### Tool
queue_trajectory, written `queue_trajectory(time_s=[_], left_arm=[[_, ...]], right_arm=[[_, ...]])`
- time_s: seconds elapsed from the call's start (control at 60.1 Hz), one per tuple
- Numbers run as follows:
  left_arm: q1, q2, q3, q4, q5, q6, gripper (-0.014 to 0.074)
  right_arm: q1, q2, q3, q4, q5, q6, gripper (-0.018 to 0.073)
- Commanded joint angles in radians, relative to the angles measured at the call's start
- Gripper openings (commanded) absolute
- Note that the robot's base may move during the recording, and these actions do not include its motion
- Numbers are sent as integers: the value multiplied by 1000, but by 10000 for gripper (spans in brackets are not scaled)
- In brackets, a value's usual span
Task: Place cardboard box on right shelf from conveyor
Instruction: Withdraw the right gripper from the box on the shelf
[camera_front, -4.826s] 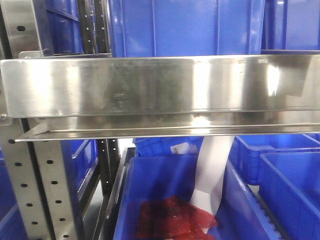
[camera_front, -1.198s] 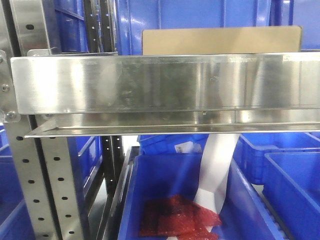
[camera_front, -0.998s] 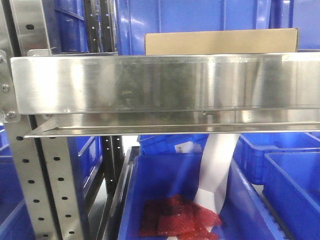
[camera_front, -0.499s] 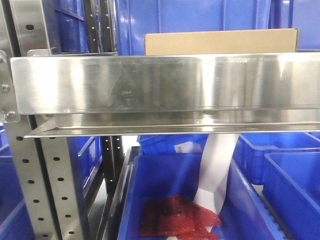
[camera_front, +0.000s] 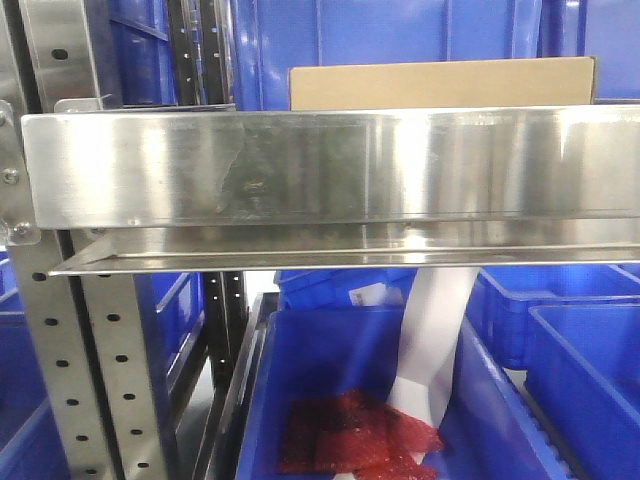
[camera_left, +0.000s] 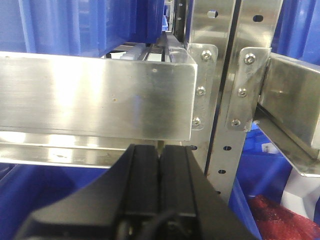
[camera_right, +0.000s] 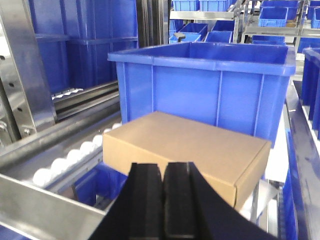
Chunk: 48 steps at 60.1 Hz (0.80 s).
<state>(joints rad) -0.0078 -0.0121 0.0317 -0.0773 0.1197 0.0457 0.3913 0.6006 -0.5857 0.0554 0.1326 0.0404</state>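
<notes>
The tan cardboard box lies flat on the right shelf, on its white rollers, just in front of a big blue bin. From the front only its top strip shows above the shelf's shiny steel front lip. My right gripper is shut and empty, its tips right at the box's near face; I cannot tell whether they touch. My left gripper is shut and empty, below another steel lip. The conveyor is out of view.
Perforated steel uprights stand between the rack bays, one at the left. Below the shelf are open blue bins, one holding red bags and a white strip. More blue bins fill the tiers behind.
The box, absent above the lip 4.8 s ago, now rests behind it. It dropped slightly about a second ago and has stayed still since.
</notes>
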Motion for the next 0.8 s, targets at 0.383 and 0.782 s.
queue_trajectory(time_s=[0.383,0.782], left_arm=[[-5,-15,8,-6,-87,0,-116],[-5,-15,8,-6,-87,0,-116]], right_arm=[[-271,-225,230,20,-116,-61,50],[-433,-627,554,29,-154,-40,50]])
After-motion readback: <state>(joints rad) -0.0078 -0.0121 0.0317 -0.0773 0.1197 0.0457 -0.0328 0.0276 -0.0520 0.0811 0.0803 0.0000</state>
